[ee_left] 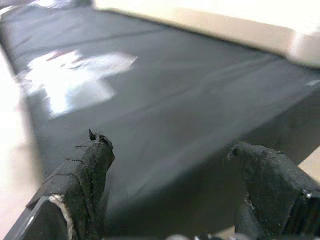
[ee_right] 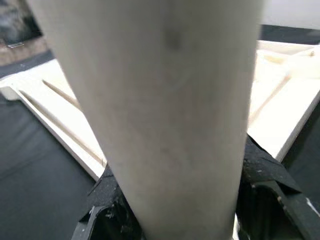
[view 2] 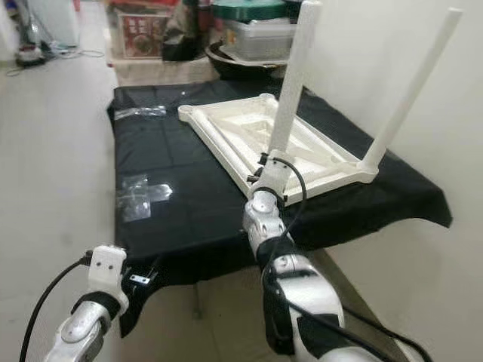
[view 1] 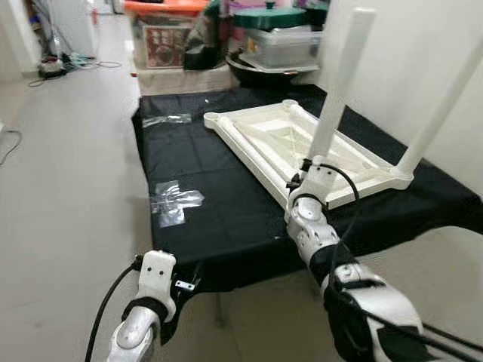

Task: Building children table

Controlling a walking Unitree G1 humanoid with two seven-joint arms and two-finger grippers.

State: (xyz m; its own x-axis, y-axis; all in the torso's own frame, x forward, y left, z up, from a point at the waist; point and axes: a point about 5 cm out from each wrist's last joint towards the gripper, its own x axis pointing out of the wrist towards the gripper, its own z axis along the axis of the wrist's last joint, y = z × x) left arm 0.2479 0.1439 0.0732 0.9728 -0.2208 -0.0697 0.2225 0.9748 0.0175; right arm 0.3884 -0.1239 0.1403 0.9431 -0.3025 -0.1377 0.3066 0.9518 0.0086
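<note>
A: Why is the left gripper (ee_left: 170,185) low at the worktop's (view 1: 226,219) near edge?
B: Idle, I'd judge; fingers apart, nothing between them.
A: And the upturned tabletop (view 1: 294,147)?
B: Flat on the black cloth, one leg (view 1: 438,113) already standing.
A: The right gripper (ee_right: 175,210)?
B: Clamped on another leg (view 1: 341,83), upright at the near corner, probably seating it.

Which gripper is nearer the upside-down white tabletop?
Right. The right gripper is shut on a table leg at the tabletop's near edge; the left gripper hangs open beyond the black cloth's near corner.
</note>
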